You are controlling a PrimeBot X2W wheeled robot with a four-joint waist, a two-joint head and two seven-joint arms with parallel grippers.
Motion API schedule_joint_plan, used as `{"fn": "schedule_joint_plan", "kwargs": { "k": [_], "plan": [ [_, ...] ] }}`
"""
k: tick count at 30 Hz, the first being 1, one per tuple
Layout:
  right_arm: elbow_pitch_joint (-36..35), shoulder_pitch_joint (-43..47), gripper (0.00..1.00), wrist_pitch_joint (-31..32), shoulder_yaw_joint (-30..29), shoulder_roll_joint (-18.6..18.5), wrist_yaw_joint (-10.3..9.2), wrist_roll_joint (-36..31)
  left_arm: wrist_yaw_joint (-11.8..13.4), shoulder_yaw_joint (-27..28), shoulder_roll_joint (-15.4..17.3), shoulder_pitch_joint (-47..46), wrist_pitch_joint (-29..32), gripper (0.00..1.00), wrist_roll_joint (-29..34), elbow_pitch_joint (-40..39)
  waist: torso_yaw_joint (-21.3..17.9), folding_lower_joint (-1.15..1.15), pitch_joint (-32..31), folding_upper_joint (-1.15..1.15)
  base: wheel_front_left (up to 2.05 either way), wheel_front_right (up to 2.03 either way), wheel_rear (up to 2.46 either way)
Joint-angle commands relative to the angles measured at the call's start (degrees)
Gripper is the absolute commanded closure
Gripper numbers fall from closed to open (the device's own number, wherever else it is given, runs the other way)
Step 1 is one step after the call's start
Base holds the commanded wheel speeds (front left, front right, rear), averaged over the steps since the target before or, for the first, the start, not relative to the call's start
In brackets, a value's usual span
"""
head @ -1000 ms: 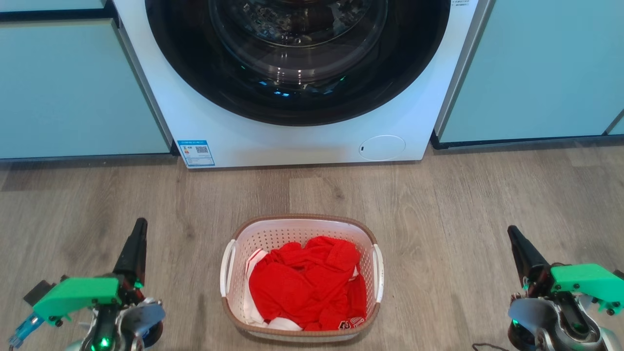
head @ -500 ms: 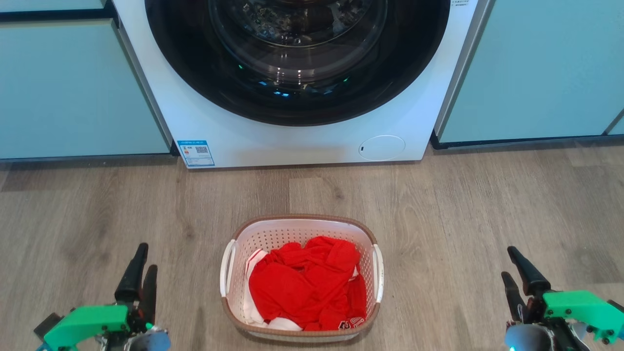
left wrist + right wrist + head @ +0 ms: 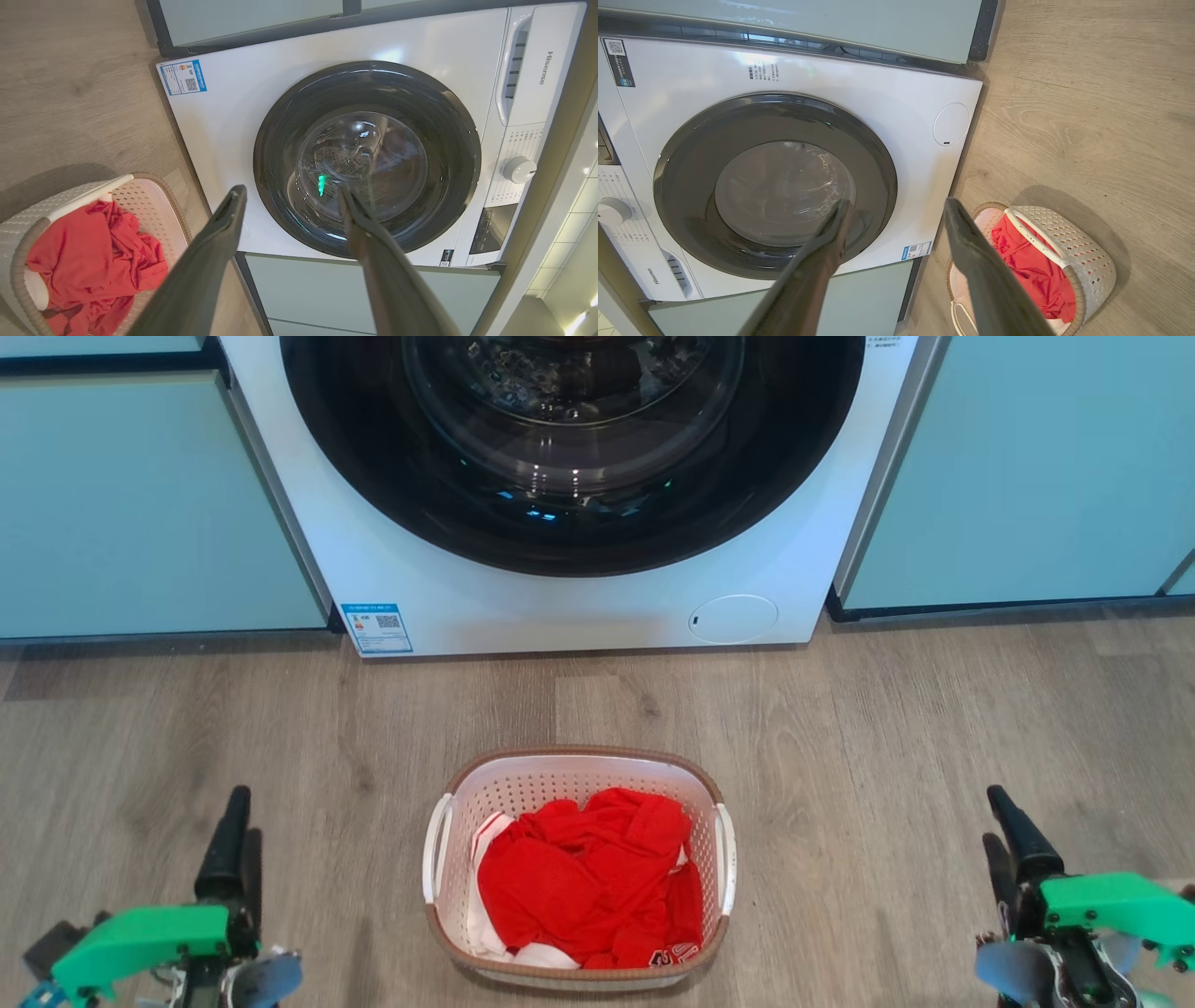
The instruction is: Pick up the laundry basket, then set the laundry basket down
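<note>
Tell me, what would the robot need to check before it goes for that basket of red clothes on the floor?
1. The left gripper is open: ok, jaws apart.
2. The right gripper is open: ok, jaws apart.
3. The basket stands upright on the floor: ok.
4. Its side handles are free: ok, the red clothes lie inside.
5. Grippers are at the handles: not ok, both sit wide of the basket, touching nothing.
6. Load is light enough: cannot tell.

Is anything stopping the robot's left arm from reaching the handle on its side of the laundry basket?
Probably not: only bare floor lies between the left gripper and the laundry basket's near handle, and its fingers stand open.
</note>
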Motion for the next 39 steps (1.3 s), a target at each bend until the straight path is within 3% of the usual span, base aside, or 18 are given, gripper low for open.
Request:
{"fn": "schedule_joint_plan", "kwargs": {
  "k": [1, 12, 30, 39],
  "plan": [
    [-2.58, -3.28, 0.00, -1.07, -0.28, -0.38, 0.09, -1.95, 0.37, 1.28, 0.67, -3.67, -0.64, 0.00, 2.01, -2.71, 0.05, 0.00, -0.01, 0.00, 0.00, 0.00, 0.00],
    [-6.25, -5.05, 0.00, -2.75, 1.04, -0.44, 0.13, -12.89, 4.21, 0.35, 0.71, -4.25, -2.32, 0.00, 10.68, -8.11, 0.45, 0.00, 0.30, 0.00, 0.00, 0.00, 0.00],
    [-13.25, -7.94, 0.00, -5.77, 4.01, -0.64, 0.19, -33.38, 11.63, -7.53, 0.79, -5.33, -5.34, 0.00, 31.65, -15.26, 1.94, 0.00, 0.65, 0.00, 0.00, 0.00, 0.00],
    [-14.48, -8.06, 0.00, -7.29, 7.52, -1.67, 0.21, -43.50, 18.15, -14.26, 3.72, -6.10, -6.86, 0.00, 40.95, -14.14, 2.07, 0.00, 0.55, 0.00, 0.00, 0.00, 0.00]
  ]
}}
